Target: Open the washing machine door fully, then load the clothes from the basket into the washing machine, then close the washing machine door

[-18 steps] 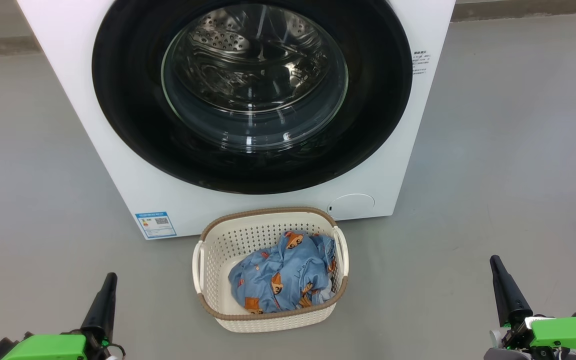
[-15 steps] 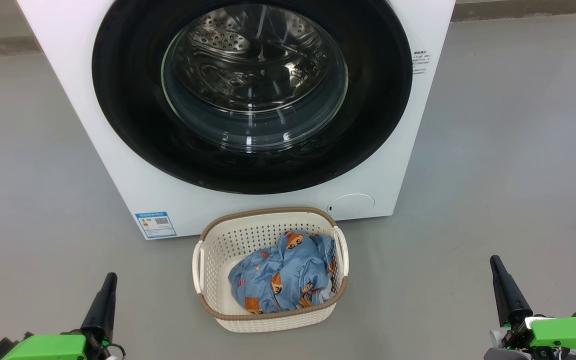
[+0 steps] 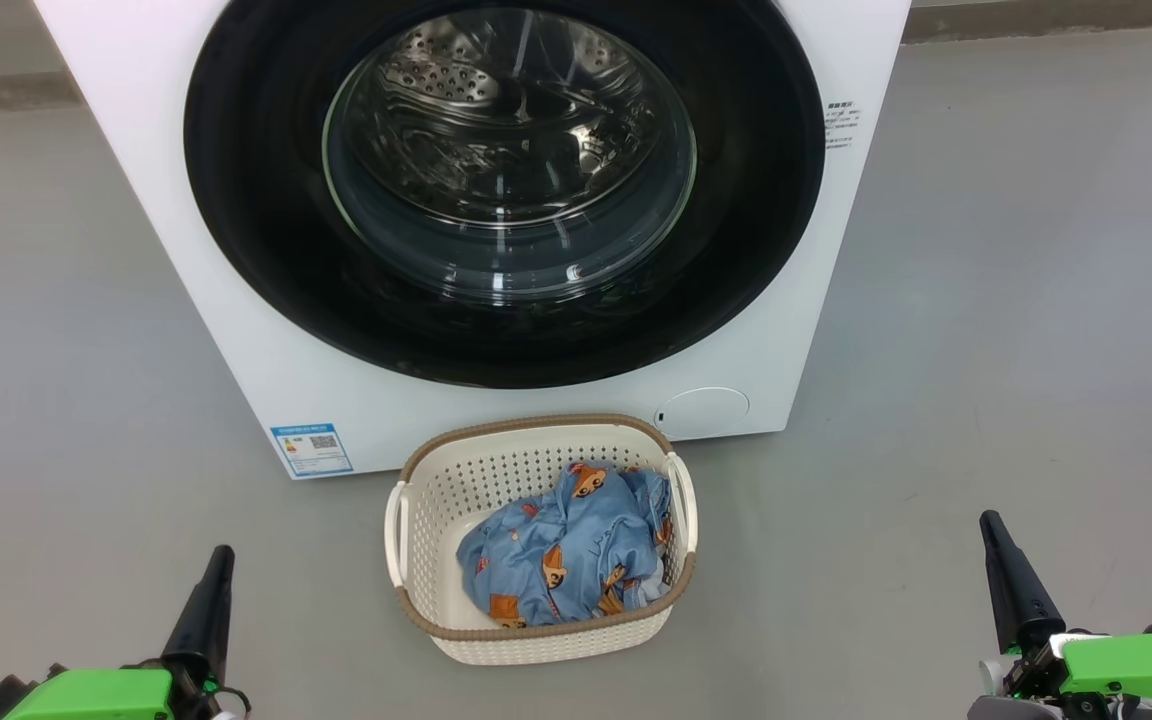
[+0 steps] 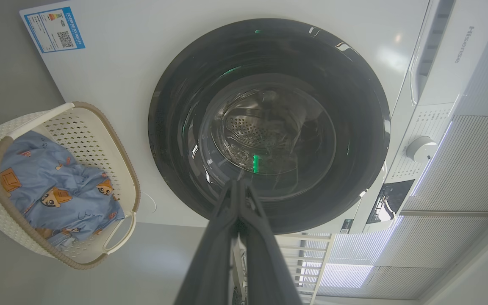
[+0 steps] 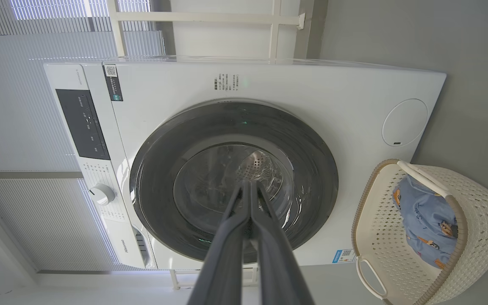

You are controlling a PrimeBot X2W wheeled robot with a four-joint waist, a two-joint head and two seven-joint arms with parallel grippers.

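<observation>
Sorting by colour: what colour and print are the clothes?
Clothes: light blue with orange-brown cartoon animals; left wrist view.

right tool (image 5: 250, 184) — pinched together | washing machine door (image 5: 153, 182) closed | clothes (image 5: 426, 222) in basket (image 5: 379, 231)

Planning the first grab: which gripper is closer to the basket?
Left. The left gripper lies left of the basket, across a short gap of floor; the right gripper lies right of it, across a wider gap.

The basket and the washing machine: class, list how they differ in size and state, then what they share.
The basket is small and rounded; the washing machine is big and boxy. The basket lies open, holding the clothes; the washing machine door is shut. Both are pale.
</observation>
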